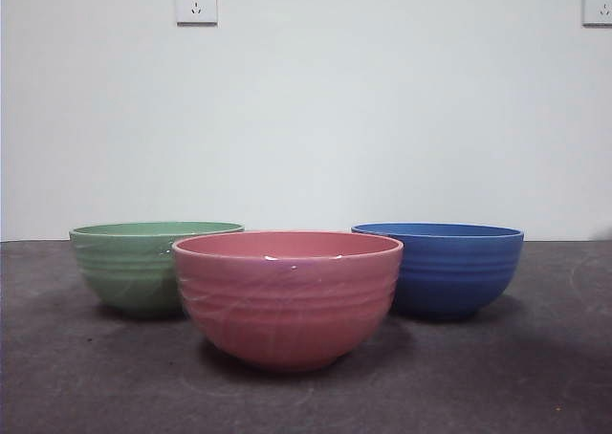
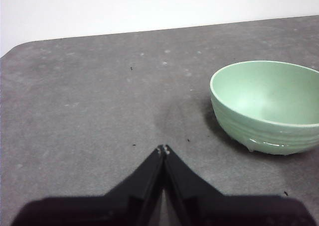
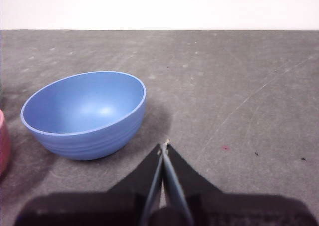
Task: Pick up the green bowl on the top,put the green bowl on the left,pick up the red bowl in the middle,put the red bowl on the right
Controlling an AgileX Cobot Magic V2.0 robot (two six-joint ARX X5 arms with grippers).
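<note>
While no arm shows in the front view, the table [image 1: 535, 386] carries three bowls standing apart. The red bowl [image 1: 287, 298] sits front and centre of the frame, the green bowl [image 1: 139, 267] behind it at centre left, the blue bowl [image 1: 445, 270] behind it at centre right. Nothing is stacked, and the green one already stands on the left, so I judge that half done. What remains turns on the red bowl, which is in the middle rather than on the right.

From the right wrist view, the right gripper [image 3: 163, 147], clenched and empty, has the blue bowl beside it, and only a pink sliver of the red bowl at the frame's left edge. The left gripper [image 2: 163, 149], also clenched on nothing, sees only the green bowl at mid right. The right arm looks nearer.
</note>
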